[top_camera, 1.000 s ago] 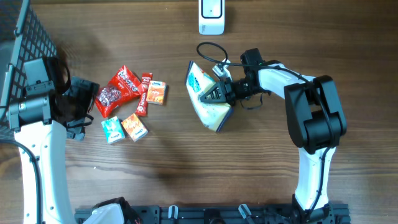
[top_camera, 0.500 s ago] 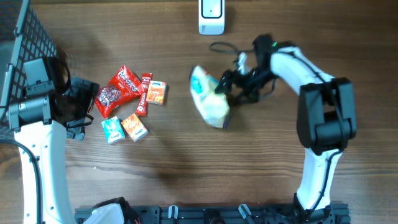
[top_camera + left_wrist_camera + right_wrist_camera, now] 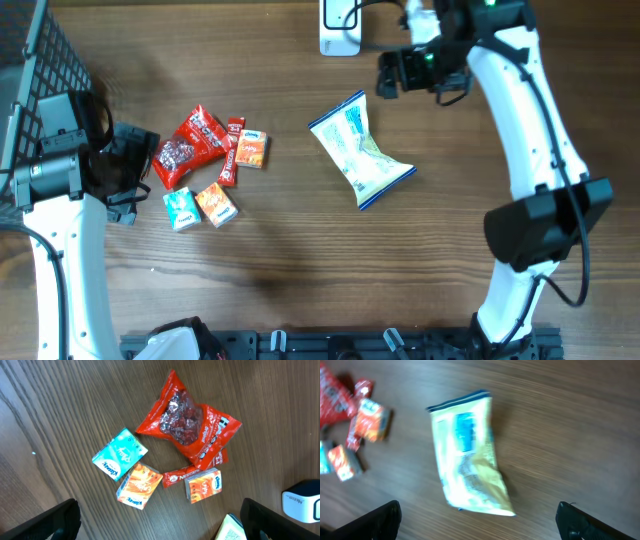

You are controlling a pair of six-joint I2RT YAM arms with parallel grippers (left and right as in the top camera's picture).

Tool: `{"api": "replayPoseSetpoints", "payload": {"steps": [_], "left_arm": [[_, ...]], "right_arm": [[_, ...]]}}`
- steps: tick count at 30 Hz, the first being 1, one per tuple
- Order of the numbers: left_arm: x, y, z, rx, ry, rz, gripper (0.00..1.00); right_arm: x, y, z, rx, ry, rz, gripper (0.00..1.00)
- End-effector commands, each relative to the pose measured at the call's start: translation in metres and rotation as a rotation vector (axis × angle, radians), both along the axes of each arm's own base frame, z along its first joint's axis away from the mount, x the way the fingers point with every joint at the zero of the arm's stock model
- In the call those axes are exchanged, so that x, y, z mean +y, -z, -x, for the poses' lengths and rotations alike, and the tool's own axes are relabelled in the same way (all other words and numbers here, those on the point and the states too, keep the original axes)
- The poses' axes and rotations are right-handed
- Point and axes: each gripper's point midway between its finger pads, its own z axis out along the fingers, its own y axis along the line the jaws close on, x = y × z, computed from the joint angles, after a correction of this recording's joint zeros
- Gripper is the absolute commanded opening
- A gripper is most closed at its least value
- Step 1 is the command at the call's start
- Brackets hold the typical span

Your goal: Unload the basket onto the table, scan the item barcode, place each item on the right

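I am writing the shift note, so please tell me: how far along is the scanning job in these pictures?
Done: the pale blue bag lies free on the table; whether it was scanned does not show. In hand: nothing. The right hand is open near the scanner, and the left hand is open by the pile. Left: the red bag and the small packs lie untouched.

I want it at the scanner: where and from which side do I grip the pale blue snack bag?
Probably best: the bag at its crumpled lower half, from straight above, jaws across the narrow width. It lies flat on the table, so edges offer little; the raised creases give a pinch.
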Motion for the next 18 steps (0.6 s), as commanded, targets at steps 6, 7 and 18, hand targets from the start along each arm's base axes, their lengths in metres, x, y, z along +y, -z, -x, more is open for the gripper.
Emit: {"api": "replayPoseSetpoints", "payload": {"steps": [6, 7, 18], "left_arm": [[0.004, -0.001, 0.0, 0.001, 0.001, -0.018, 1.0], [0.004, -0.001, 0.0, 0.001, 0.001, -0.018, 1.0], [0.004, -0.001, -0.002, -0.006, 0.001, -0.019, 1.0]], "right_arm": [[0.054, 0.055, 0.037, 0.081, -0.206, 0.108, 0.99], [0.056, 0.066, 0.042, 0.104, -0.203, 0.115, 0.96], [0.041, 0.14, 0.087, 0.313, -0.092, 0.175, 0.04]]}}
